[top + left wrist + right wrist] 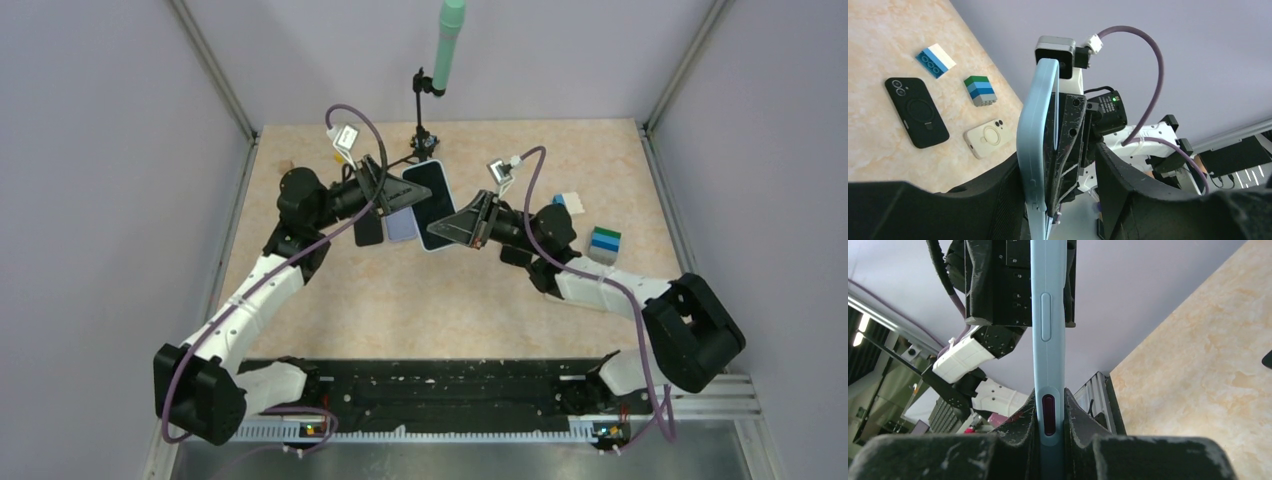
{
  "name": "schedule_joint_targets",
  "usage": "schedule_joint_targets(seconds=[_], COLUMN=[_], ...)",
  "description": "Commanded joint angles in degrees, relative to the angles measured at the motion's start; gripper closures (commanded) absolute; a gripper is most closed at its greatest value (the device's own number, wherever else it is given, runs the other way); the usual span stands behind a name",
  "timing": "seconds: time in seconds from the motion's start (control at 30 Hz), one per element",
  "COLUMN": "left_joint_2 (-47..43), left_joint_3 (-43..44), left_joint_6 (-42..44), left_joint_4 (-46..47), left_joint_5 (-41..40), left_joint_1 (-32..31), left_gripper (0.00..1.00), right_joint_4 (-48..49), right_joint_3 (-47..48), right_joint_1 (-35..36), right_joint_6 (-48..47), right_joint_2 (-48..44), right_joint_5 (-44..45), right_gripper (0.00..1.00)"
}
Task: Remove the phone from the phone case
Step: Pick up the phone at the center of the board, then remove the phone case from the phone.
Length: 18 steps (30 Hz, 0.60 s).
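Pale lavender walls (100,150) enclose a beige, marbled tabletop (450,310). Grey metal posts (213,70) stand at its far corners.

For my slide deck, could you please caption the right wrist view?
Right gripper clamps a light-blue cased phone edge-on; left gripper straddles its far end.

The right gripper (1050,407) pinches the light-blue phone case (1048,360) edge-on at 6 o'clock, case rising to 12, marbled table (1208,370) at 3.
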Motion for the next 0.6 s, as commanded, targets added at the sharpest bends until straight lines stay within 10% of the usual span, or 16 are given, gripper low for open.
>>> schedule_joint_targets(seconds=[0.0,0.57], left_joint_2=[-1.9,0.2], left_joint_3=[2.7,7.2], left_joint_6=[1.5,5.6], left_joint_4=[0.6,-3.8], left_joint_5=[-2.7,3.0], left_joint_1=[-0.3,-0.3], left_gripper=[0.50,0.82], right_joint_4=[-6.3,-12.8], right_joint_3=[3.2,6.8], right_joint_1=[1.3,1.3], right_joint_6=[-1.4,-1.8], right_joint_2=[-3.7,-2.6], right_joint_5=[3.7,-2.7], right_gripper=[1.00,1.00])
